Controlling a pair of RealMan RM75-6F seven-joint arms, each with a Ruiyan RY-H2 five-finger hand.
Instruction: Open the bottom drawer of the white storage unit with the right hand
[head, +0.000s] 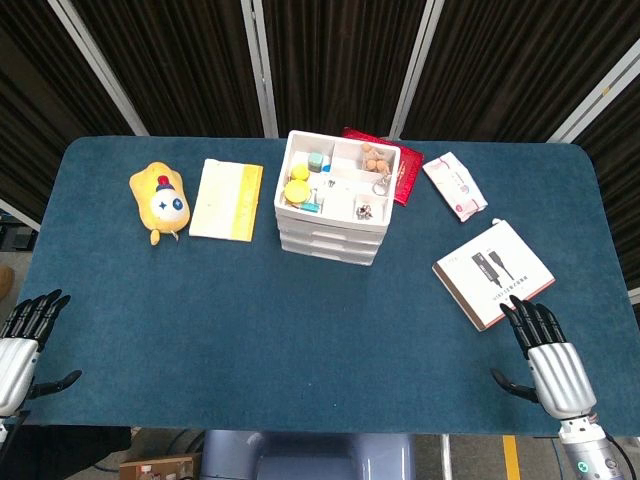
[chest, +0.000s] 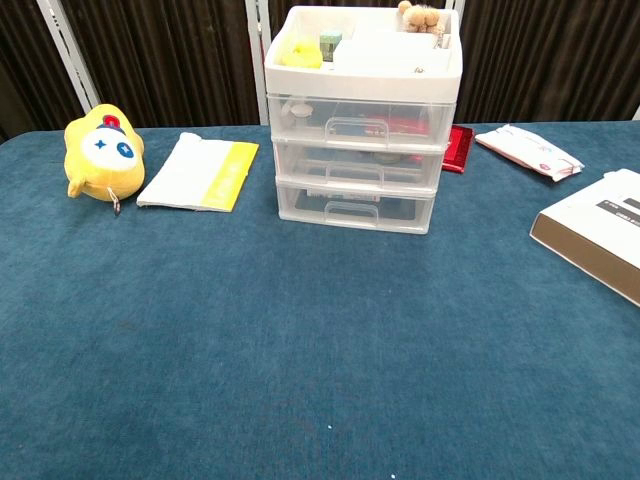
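The white storage unit (head: 335, 195) stands at the back middle of the blue table, with three clear drawers and an open top tray of small items. In the chest view the unit (chest: 360, 120) faces me, and its bottom drawer (chest: 355, 208) is pushed in, its handle showing at the front. My right hand (head: 545, 355) hovers open above the table at the front right, fingers spread, far from the unit. My left hand (head: 25, 335) hovers open at the front left edge. Neither hand appears in the chest view.
A yellow plush toy (head: 160, 200) and a yellow-and-white booklet (head: 227, 198) lie left of the unit. A red item (head: 395, 170) sits behind it, a pink packet (head: 455, 187) to its right, and a white box (head: 493, 272) just ahead of my right hand.
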